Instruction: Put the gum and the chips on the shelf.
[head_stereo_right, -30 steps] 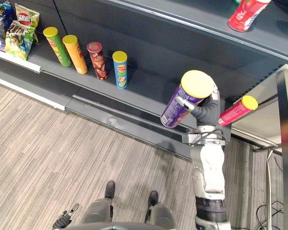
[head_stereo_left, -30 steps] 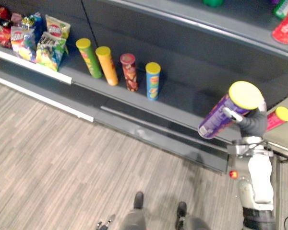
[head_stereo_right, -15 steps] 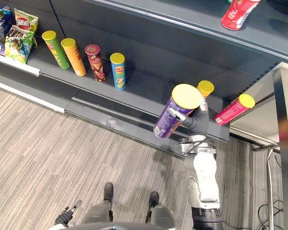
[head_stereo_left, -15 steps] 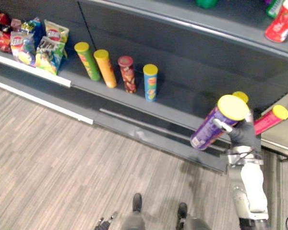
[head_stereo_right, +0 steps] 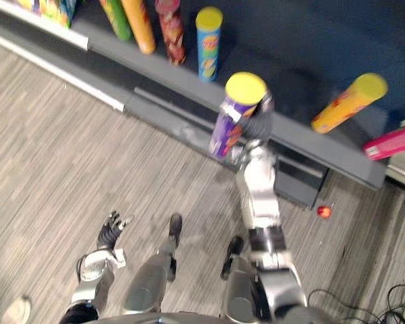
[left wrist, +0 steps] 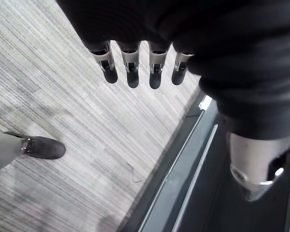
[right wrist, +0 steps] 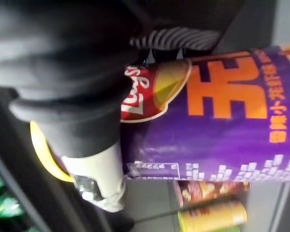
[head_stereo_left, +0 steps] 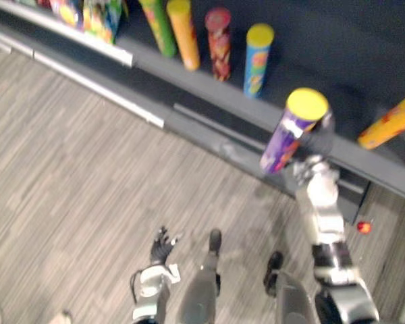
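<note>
A purple chips can with a yellow lid is tilted, lid toward me, over the front edge of the low grey shelf. My right hand is shut on it, and in the right wrist view the thumb and fingers wrap the purple can. It hangs to the right of a blue can that stands on the shelf. My left hand hangs low over the floor with straight fingers and holds nothing.
Green, orange and red cans stand left of the blue one. An orange can and a pink can lie slanted at the right. A small red round thing lies on the floor. A person's shoe is at lower left.
The whole picture has swung down, so the camera moved. The purple can stays in my right hand, now lower and nearer the low shelf's front edge. More of my left hand has come into view.
</note>
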Robot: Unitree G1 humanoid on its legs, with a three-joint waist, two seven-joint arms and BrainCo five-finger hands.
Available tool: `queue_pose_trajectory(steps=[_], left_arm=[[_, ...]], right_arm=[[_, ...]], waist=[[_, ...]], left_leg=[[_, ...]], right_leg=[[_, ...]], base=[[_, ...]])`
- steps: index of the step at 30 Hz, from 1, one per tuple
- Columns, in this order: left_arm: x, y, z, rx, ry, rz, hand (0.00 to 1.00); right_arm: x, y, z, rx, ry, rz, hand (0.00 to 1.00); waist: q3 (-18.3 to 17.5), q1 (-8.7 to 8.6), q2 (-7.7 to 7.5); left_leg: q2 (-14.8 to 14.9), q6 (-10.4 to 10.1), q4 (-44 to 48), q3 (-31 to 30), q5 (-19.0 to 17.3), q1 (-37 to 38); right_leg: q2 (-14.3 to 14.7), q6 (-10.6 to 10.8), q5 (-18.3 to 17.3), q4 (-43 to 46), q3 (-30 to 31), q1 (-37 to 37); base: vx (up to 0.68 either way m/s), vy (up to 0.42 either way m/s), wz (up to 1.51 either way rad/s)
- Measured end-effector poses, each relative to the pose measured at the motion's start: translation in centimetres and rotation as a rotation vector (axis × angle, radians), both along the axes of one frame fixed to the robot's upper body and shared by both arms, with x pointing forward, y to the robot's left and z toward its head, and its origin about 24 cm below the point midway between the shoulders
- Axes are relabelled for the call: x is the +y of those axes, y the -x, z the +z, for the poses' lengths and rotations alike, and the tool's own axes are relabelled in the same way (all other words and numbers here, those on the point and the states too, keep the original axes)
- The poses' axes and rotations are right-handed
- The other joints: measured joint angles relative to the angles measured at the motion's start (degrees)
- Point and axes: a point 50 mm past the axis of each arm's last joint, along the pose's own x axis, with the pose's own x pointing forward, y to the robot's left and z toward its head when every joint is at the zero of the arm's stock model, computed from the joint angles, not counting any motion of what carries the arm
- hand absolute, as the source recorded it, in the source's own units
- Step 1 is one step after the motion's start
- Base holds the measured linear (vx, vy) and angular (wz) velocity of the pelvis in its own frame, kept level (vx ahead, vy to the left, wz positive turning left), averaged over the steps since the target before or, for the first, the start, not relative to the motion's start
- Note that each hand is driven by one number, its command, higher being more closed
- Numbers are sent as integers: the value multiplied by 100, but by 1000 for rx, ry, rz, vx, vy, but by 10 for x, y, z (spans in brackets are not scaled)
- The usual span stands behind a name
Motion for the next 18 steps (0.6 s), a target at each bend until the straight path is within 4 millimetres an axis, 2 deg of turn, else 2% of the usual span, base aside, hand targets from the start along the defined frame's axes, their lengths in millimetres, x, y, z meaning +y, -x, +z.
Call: queue_pose_trajectory(steps=[2,7,12,18], left_arm=[[-1,-4,6,-37,17,5,0],[-2,-8,11,-66,33,10,0],[-3,-17,19,-107,20,19,0],[-3,-19,20,-114,48,34,0]], right_arm=[[-17,-7,23,-35,-15,-96,100],[-41,-11,59,-104,-7,-265,100],[-63,-12,96,-171,-31,-407,100],[-77,-8,103,-184,-80,-476,100]], waist=[[178,58,60],[257,141,218],[335,215,377],[349,275,406]], left_leg=[[-68,6,2,-56,45,-136],[-166,88,-11,-174,193,-375],[-214,47,-27,-272,236,-600],[-227,24,-146,-286,335,-694]], right_leg=[[-116,4,-107,264,-39,-200],[-267,-12,-266,599,-136,-511],[-354,-32,-373,855,-167,-808],[-423,-68,-471,1110,-162,-1062]], base=[[-42,-25,22],[29,-43,17],[9,-59,11],[5,-80,3]])
